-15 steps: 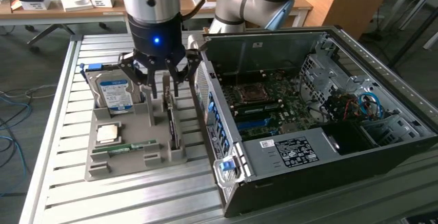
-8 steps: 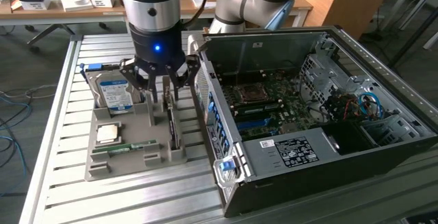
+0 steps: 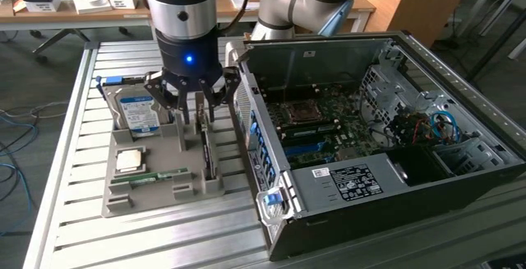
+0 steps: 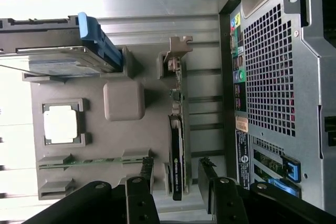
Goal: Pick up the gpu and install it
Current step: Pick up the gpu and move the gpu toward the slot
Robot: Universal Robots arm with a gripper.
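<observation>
The gpu (image 4: 177,150) is a thin dark card standing on edge in a slot of the grey holder tray (image 4: 84,85), with its pale metal bracket (image 4: 176,51) at the far end. In the exterior view the gpu (image 3: 208,155) stands along the tray's side nearest the computer case. My gripper (image 4: 177,174) hangs just above the card, open, with one fingertip (image 4: 147,165) on each side of it and a gap between each finger and the card. From the exterior view my gripper (image 3: 197,121) sits low over the tray's far end, holding nothing.
The tray (image 3: 164,198) also carries a hard drive (image 3: 137,114) with a blue-white label, a square chip (image 3: 132,159) and a green memory stick (image 3: 152,176). An open computer case (image 3: 370,146) lies close beside the tray on the slatted metal table (image 3: 74,220).
</observation>
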